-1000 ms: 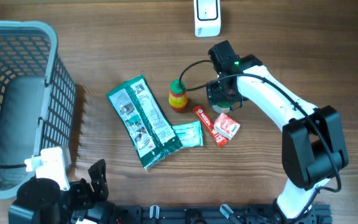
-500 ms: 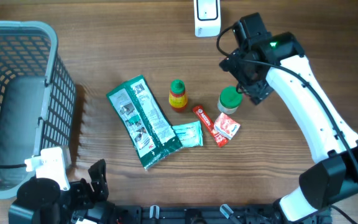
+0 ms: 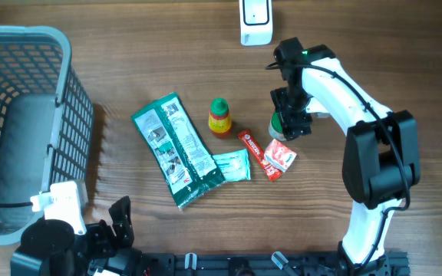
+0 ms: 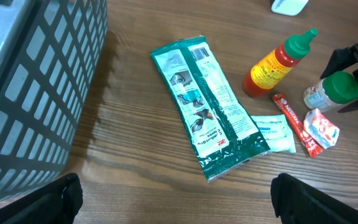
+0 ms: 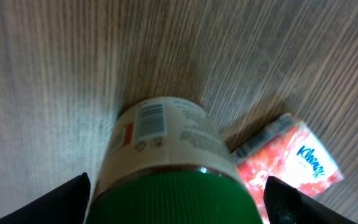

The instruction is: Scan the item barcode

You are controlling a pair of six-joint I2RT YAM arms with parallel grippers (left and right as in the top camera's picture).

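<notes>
**Right gripper over the green-lid jar, nothing grabbed**

The biggest thing is the grey basket (image 3: 29,31), which takes up the left edge of the tabletop (image 3: 129,61). The left gripper (image 4: 179,202) hangs by the near edge just beside it, fingers spread wide with nothing between them.

Next is the long green packet (image 3: 176,149), lying flat around the middle of the tabletop and a bit diagonal. The white scanner (image 3: 256,21) sits at the far edge.

The little sauce bottle (image 3: 220,118) with the green cap stands just right of the packet. Right of that is the green-lid jar (image 4: 333,91), standing upright. The right gripper (image 5: 178,196) straddles it, with a finger on each side and a gap on both, so it's not clamped. The barcode (image 5: 151,118) on the jar's label shows clearly in the right wrist view.

The small stuff is just nearer than the jar: a Kleenex pack (image 3: 281,158), a red stick sachet (image 3: 253,146) and a teal sachet (image 3: 232,165).
</notes>
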